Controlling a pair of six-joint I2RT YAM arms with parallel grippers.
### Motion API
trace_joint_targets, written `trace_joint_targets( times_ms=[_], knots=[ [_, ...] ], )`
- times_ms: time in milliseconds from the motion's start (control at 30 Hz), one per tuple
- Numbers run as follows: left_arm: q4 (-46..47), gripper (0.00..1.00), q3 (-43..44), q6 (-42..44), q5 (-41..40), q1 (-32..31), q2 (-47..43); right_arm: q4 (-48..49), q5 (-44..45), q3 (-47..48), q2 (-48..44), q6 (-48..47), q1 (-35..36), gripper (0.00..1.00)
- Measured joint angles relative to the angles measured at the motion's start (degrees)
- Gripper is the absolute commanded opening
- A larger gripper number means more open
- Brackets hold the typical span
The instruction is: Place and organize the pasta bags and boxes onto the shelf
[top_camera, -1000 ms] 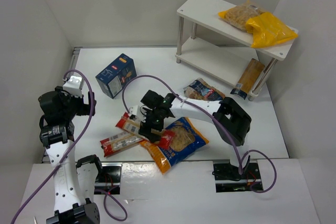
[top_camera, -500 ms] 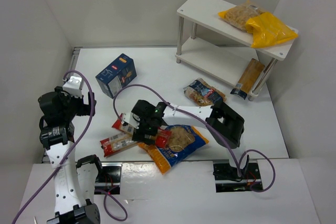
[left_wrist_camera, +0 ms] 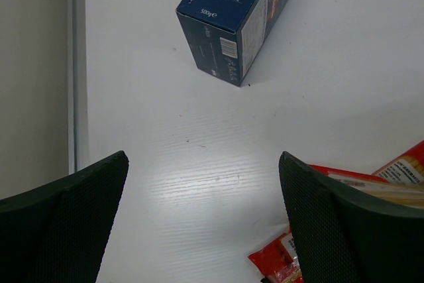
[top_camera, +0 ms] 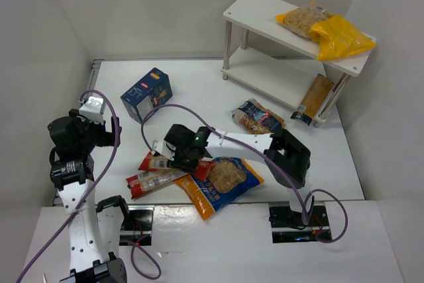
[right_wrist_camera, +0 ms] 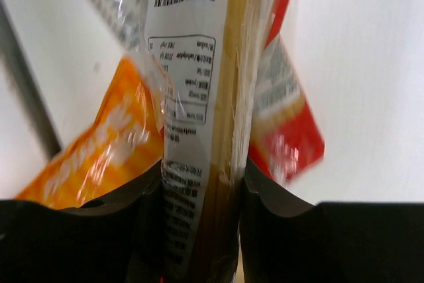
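My right gripper (top_camera: 177, 158) (right_wrist_camera: 199, 187) is shut on a red-and-clear spaghetti pack (right_wrist_camera: 199, 124) (top_camera: 151, 162), low over the table. A second spaghetti pack (top_camera: 151, 180) lies just in front of it. The orange-and-blue pasta bag (top_camera: 224, 182) (right_wrist_camera: 89, 154) lies right beside them. The dark-blue carton (top_camera: 147, 94) (left_wrist_camera: 232, 18) stands at the back left. My left gripper (left_wrist_camera: 203, 158) hangs open above bare table with nothing between its fingers; a spaghetti pack's red end (left_wrist_camera: 273, 262) shows by its right finger. The shelf (top_camera: 250, 16) holds two yellow bags (top_camera: 326, 30) on top and the tan carton (top_camera: 313, 99) below.
A small dark clear bag (top_camera: 257, 117) lies on the table between the shelf and my right arm. Grey walls close in the table on the left, back and right. A metal rail (left_wrist_camera: 74, 71) runs along the table's left edge.
My right gripper has shut on one of the spaghetti packs. The left arm has not moved.
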Motion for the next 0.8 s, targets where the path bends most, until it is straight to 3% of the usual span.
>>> trace_joint_targets(
  times_ms=[200, 400, 533, 800],
  knots=[
    [0.0, 1.00, 0.0, 0.0, 0.0, 0.0, 0.0, -6.8, 0.9, -0.1, -7.3, 3.4, -1.6, 0.00],
    [0.0, 1.00, 0.0, 0.0, 0.0, 0.0, -0.3, 0.0, -3.3, -3.8, -10.8, 10.5, -11.8, 0.00],
    [0.0, 1.00, 0.0, 0.0, 0.0, 0.0, -0.5, 3.3, 3.2, -6.6, -12.3, 14.6, -16.2, 0.00],
    [0.0, 1.00, 0.0, 0.0, -0.1, 0.0, -0.5, 8.4, 14.7, -7.1, -14.8, 20.5, -17.3, 0.00]
  ],
)
